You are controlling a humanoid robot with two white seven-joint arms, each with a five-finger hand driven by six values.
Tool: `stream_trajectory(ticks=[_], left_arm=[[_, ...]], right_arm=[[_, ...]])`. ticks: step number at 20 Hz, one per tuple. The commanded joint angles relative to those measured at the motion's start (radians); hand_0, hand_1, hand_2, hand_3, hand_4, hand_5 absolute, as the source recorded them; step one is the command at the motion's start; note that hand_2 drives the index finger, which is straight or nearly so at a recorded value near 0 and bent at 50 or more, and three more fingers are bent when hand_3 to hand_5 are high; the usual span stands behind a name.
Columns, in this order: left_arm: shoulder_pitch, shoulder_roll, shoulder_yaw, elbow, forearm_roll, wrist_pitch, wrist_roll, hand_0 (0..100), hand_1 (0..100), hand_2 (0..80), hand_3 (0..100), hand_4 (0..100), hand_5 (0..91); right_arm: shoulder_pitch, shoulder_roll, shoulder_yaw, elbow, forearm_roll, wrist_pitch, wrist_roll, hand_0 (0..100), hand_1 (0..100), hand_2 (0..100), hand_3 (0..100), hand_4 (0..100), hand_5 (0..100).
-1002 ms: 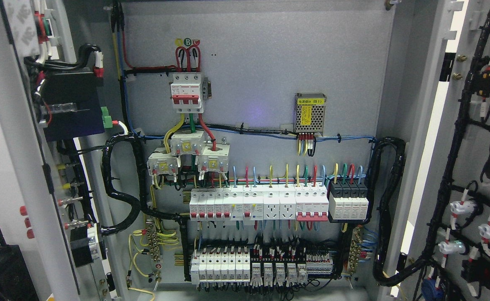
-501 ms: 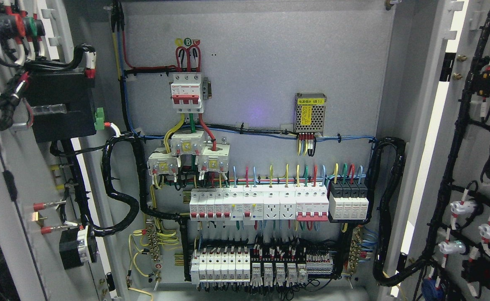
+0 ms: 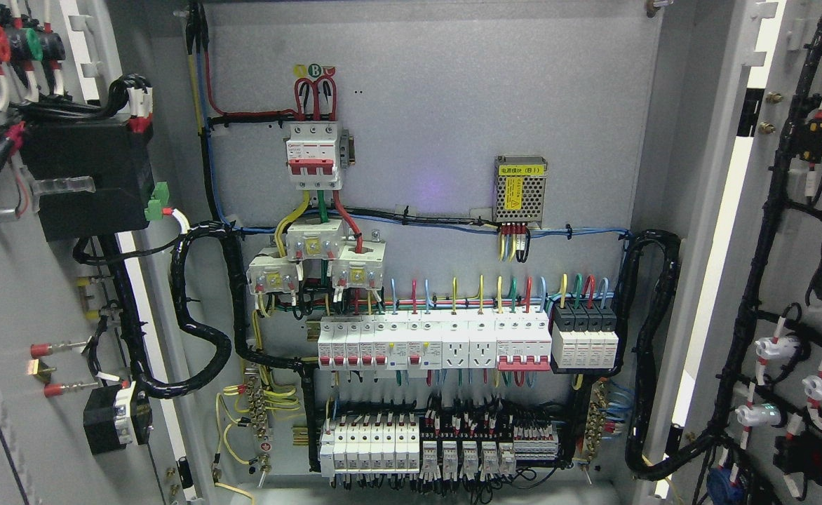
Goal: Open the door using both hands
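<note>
1. Grey metal electrical cabinet (image 3: 439, 105) open; wired inner panel fully exposed.
2. Left grey cabinet door (image 3: 4, 337) swung out at left, right grey cabinet door (image 3: 804, 266) swung out at right.
3. No robot hand in view; grip state cannot be told.

Grey doors (image 3: 18, 294), white breakers (image 3: 383, 344), yellow-labelled power supply (image 3: 520, 189).

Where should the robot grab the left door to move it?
Probably the left door by its free edge, off the picture's left, coming from the outer side. Its inner face holds a black box, wire bundles and bare red-tipped pins, so that side offers no safe grip.
</note>
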Motion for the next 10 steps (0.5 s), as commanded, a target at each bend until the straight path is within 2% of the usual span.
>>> stream_trajectory(ticks=[1,3,7,10], left_arm=[[0.0,0.0,0.0,-0.032,0.0,0.004,0.0,0,0,0.0,0,3,0.0],[0.0,0.0,0.0,-0.031,0.0,0.004,0.0,0,0,0.0,0,3,0.0],[-0.002,0.0,0.0,-0.032,0.0,0.004,0.0,0,0,0.0,0,3,0.0],[-0.002,0.0,0.0,-0.031,0.0,0.004,0.0,0,0,0.0,0,3,0.0]], right_arm=[[0.012,0.002,-0.013,0.015,0.007,-0.007,0.0,11,0,0,0,0,0],[0.02,-0.005,-0.039,0.015,0.009,-0.005,-0.008,11,0,0,0,0,0],[0.049,-0.022,-0.107,0.025,0.009,-0.005,-0.12,11,0,0,0,0,0],[0.073,-0.05,-0.159,0.025,0.013,-0.007,-0.176,11,0,0,0,0,0]])
